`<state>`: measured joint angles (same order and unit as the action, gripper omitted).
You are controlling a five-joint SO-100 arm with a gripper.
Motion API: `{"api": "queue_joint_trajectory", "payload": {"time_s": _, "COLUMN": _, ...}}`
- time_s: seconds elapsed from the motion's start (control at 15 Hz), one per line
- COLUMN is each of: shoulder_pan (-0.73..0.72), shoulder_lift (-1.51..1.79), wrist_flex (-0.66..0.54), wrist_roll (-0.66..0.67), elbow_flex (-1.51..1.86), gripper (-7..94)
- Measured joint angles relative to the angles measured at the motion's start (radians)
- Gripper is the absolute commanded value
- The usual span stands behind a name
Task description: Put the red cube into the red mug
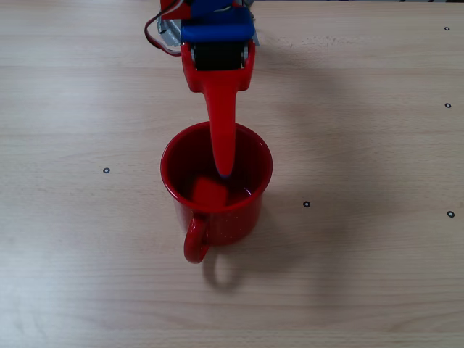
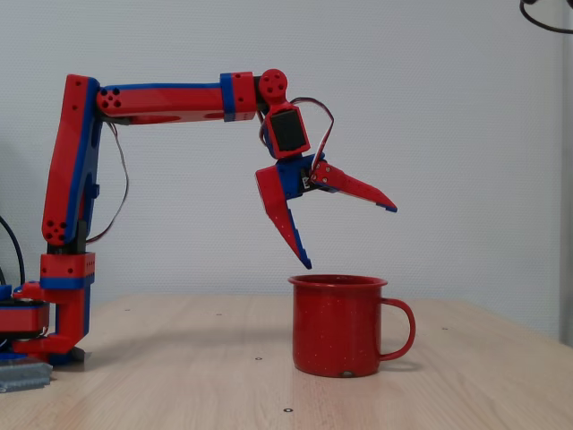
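Two views split what we can see: from above, the small matte red cube (image 1: 211, 191) lies inside the glossy red enamel mug (image 1: 217, 190) on the pale wooden table (image 1: 362, 254); from the side, our red-and-blue arm and the mug show, the claw (image 2: 351, 236) spread wide and empty just above the mug's rim.

One fixed view overhead, looking down; other side-on, table-level; both share red mug (image 1: 216, 185) (image 2: 338, 324).

Your claw (image 2: 347, 235) hangs clear above the glossy red enamel mug (image 2: 338, 324); bare wooden bench (image 1: 362, 254) surrounds it.
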<state>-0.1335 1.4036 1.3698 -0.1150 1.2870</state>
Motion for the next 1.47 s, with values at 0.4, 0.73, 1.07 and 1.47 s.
{"api": "queue_joint_trajectory", "payload": {"time_s": 0.4, "shoulder_pan": -0.017, "shoulder_lift": 0.011, "wrist_flex": -0.035, "wrist_roll": 0.006, "elbow_flex": 0.006, "gripper": 25}}
{"api": "queue_joint_trajectory", "payload": {"time_s": 0.73, "shoulder_pan": -0.032, "shoulder_lift": 0.357, "wrist_flex": -0.282, "wrist_roll": 0.072, "elbow_flex": 0.31, "gripper": 0}}
{"api": "queue_joint_trajectory", "payload": {"time_s": 1.07, "shoulder_pan": -0.028, "shoulder_lift": 0.882, "wrist_flex": -0.331, "wrist_roll": 0.098, "elbow_flex": 0.793, "gripper": 0}}
{"api": "queue_joint_trajectory", "payload": {"time_s": 1.47, "shoulder_pan": 0.074, "shoulder_lift": 1.614, "wrist_flex": -0.334, "wrist_roll": 0.104, "elbow_flex": 1.545, "gripper": 0}}
